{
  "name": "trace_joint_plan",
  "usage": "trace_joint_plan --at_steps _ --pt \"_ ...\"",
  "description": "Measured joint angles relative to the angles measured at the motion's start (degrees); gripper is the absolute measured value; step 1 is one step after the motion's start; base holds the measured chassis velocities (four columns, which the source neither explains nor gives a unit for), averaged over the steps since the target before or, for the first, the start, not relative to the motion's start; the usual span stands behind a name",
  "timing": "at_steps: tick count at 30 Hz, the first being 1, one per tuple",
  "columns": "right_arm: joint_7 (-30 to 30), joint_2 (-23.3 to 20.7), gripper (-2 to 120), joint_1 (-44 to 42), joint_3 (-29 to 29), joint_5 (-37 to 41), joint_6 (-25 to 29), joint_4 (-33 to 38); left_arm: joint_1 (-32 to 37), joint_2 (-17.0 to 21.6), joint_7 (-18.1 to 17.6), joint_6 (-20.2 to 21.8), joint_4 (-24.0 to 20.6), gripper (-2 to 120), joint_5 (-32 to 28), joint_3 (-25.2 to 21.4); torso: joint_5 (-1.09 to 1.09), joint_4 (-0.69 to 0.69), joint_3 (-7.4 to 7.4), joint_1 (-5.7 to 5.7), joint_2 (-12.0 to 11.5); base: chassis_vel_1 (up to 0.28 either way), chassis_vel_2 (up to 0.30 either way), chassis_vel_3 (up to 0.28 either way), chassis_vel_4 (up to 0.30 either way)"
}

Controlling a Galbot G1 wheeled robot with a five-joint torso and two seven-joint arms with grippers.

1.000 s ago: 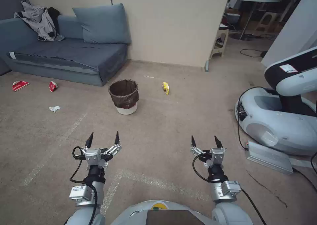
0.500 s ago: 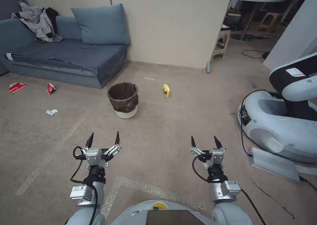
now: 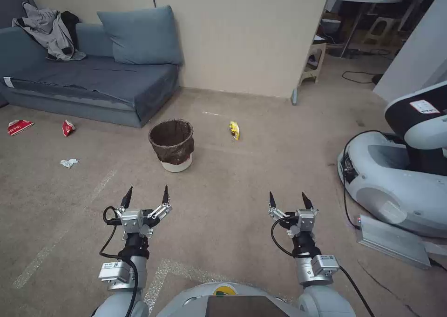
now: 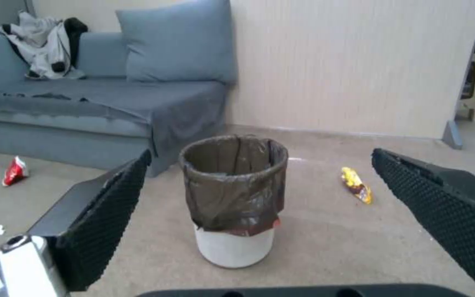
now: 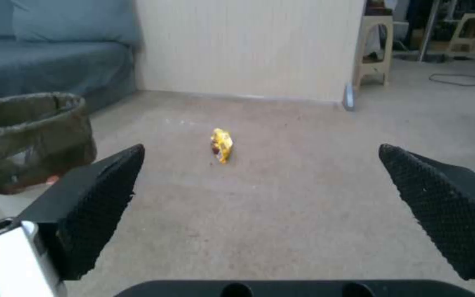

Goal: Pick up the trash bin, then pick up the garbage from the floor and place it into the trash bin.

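The trash bin [image 3: 172,145] [image 4: 233,198] [image 5: 26,140], white with a dark brown bag over its rim, stands upright on the carpet ahead of my left arm. Garbage lies around it: a yellow wrapper [image 3: 234,130] [image 4: 356,185] [image 5: 222,145] to its right, two red-and-white packets [image 3: 68,127] [image 3: 17,126] and a white tissue wad [image 3: 68,163] far left. My left gripper [image 3: 145,196] [image 4: 259,198] is open, well short of the bin. My right gripper [image 3: 288,199] [image 5: 259,198] is open too, short of the yellow wrapper.
A blue sofa [image 3: 93,82] with a cushion and grey-and-black clothing [image 3: 46,30] stands at the back left. A partition wall [image 3: 242,33] is straight ahead. Another white robot base [image 3: 396,177] with cables and a metal plate [image 3: 393,235] sits at the right.
The whole view has shifted: the bin, litter and sofa have drifted left and down, so the camera has moved. Both grippers hold the same open pose.
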Motion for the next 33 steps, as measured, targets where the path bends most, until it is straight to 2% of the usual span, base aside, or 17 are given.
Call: trace_joint_plan --at_steps 33 --pt "-0.08 -0.03 100 -0.49 -0.42 -0.48 0.17 0.30 0.54 0.36 -0.16 -0.68 -0.05 100 -0.20 0.10 0.00 -0.01 0.00 0.00 0.00 -0.099 0.097 0.095 -0.100"
